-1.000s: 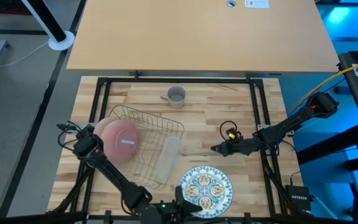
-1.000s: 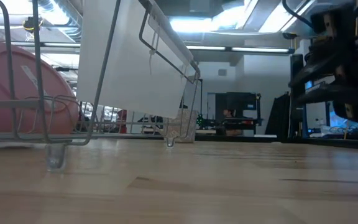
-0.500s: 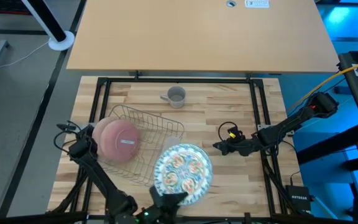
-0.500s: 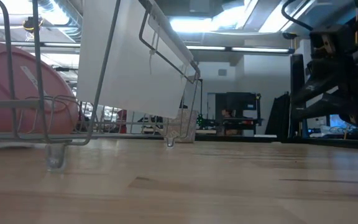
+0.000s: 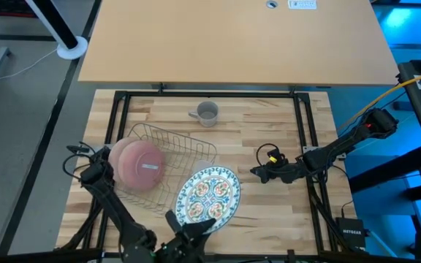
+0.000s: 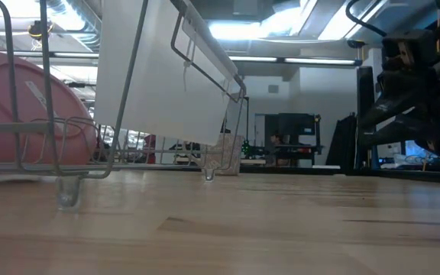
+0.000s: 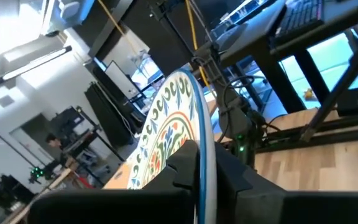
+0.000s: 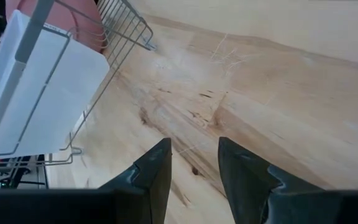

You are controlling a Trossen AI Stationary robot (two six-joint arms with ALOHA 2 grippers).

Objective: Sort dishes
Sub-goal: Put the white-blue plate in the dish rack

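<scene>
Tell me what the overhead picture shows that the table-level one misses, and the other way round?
Only the overhead view shows the patterned plate gripped at its edge by the left claw, and the grey cup. Only the table-level view shows the room behind, with ceiling lights and dark equipment. Both show the wire rack, the pink plates standing in it, and the white panel on the rack's side.
</scene>
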